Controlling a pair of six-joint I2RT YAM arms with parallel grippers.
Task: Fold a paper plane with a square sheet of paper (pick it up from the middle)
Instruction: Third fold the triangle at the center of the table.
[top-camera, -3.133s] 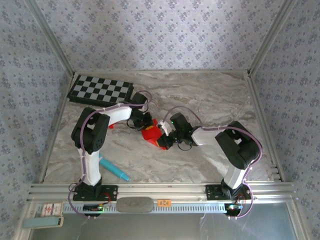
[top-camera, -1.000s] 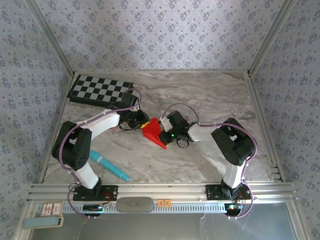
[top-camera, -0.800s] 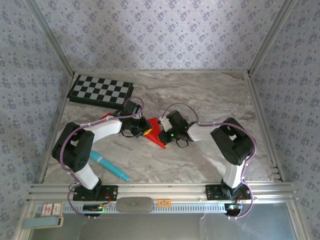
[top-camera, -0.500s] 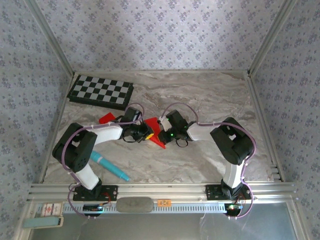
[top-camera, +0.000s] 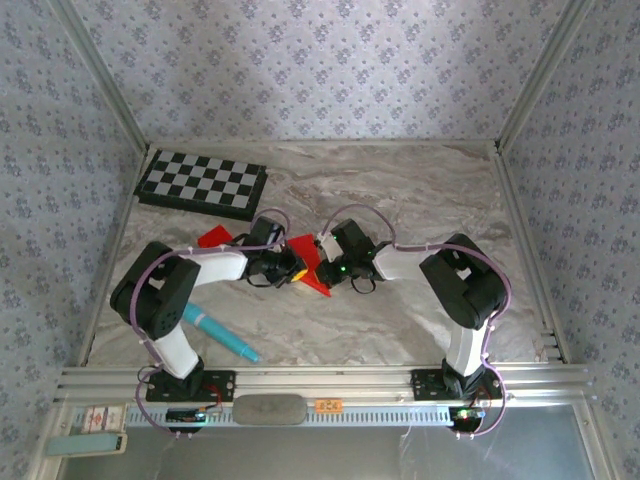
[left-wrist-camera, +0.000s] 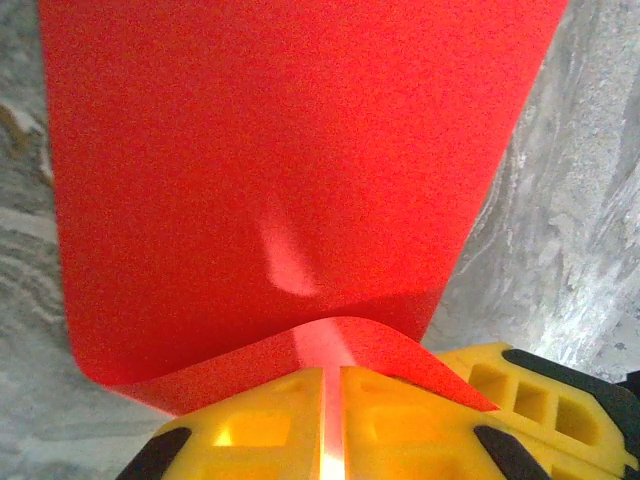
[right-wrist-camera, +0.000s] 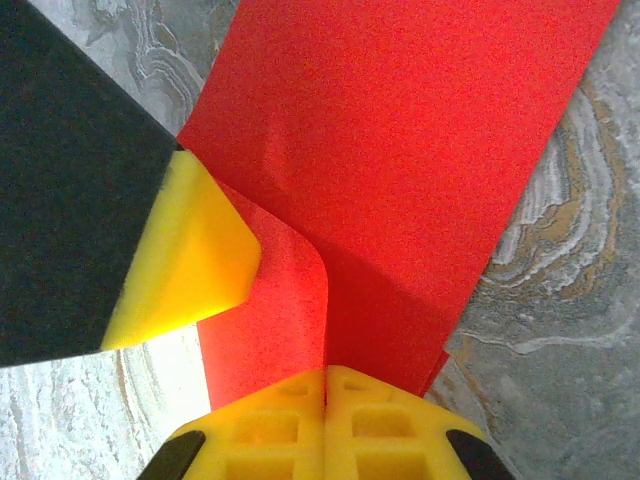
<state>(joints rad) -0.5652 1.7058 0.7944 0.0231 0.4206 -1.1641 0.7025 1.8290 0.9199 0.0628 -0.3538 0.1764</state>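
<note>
The square sheet of paper (top-camera: 310, 262) is bright red and lies folded into a pointed wedge on the marble table, between my two grippers. My left gripper (top-camera: 291, 268) meets it from the left. In the left wrist view the yellow fingers (left-wrist-camera: 260, 425) are pressed together on a raised curl of the sheet (left-wrist-camera: 280, 150), so my left gripper (left-wrist-camera: 332, 420) is shut on it. My right gripper (top-camera: 326, 262) meets it from the right. Seen from the right wrist, my right gripper (right-wrist-camera: 326, 400) is shut on an upturned flap of the sheet (right-wrist-camera: 420, 150), and the left finger's yellow tip (right-wrist-camera: 190, 250) touches that flap.
A smaller red scrap (top-camera: 213, 237) lies left of the left gripper. The chequered board (top-camera: 200, 183) sits at the back left. A teal pen (top-camera: 222, 335) lies near the left arm's base. Patterned walls close in the table on three sides.
My left gripper has moved slightly nearer, at the sheet's left edge, and its jaws are closed on the paper. The right gripper has shifted a little and come down.
</note>
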